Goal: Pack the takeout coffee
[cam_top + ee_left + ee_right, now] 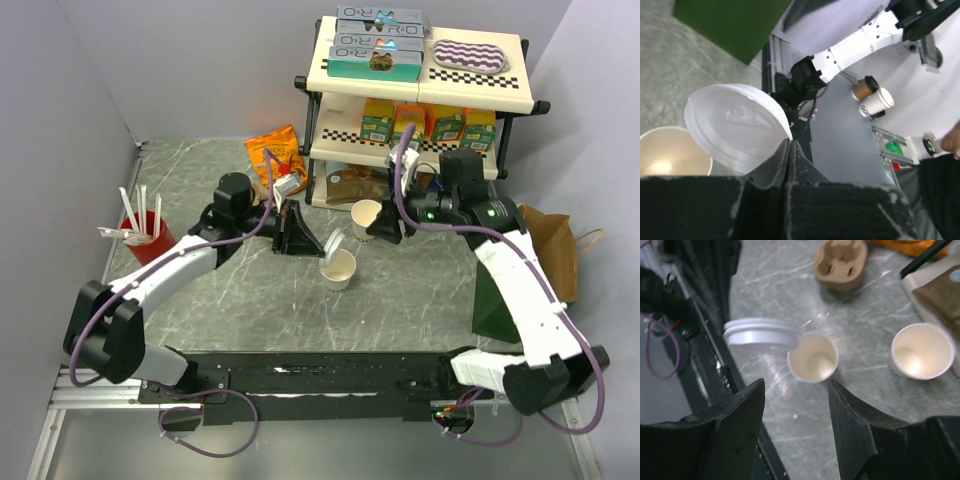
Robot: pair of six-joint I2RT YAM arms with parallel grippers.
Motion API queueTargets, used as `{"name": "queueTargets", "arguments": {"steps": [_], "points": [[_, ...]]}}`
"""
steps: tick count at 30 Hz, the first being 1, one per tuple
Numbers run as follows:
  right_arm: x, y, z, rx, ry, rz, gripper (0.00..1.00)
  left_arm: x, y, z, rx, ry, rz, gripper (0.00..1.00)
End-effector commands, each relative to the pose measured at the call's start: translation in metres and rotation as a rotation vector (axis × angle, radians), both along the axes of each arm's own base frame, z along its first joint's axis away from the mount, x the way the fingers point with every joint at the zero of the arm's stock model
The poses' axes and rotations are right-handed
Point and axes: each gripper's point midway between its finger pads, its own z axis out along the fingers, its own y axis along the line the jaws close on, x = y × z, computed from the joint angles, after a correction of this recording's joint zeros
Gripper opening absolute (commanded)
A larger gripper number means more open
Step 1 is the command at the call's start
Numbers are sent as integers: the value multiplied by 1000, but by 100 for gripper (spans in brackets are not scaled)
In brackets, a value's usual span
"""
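The takeout coffee cup (338, 270) stands open-topped and empty on the marble table, also seen in the right wrist view (812, 357) and at the lower left of the left wrist view (665, 155). My left gripper (312, 244) is shut on the rim of a round white sip lid (333, 243), pinched at the fingertips (789, 144). The lid (735, 127) hangs tilted just left of and above the cup, its edge over the cup's rim (760, 334). My right gripper (796, 385) is open and empty, hovering right of the cup (383, 228).
A second lidless cream cup (366, 218) (922, 350) stands by the shelf rack (420, 90). A brown pulp carrier (840, 262) lies beyond the cups. A red cup of straws (145, 238), an orange snack bag (275, 155), a paper bag (555, 250) and a green box (495, 300) surround the area.
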Motion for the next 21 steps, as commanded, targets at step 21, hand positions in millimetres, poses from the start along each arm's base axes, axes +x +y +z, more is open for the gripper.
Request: {"name": "queueTargets", "arguments": {"steps": [21], "points": [[-23, 5, -42, 14, 118, 104, 64, 35, -28, -20, -242, 271, -133, 1]]}}
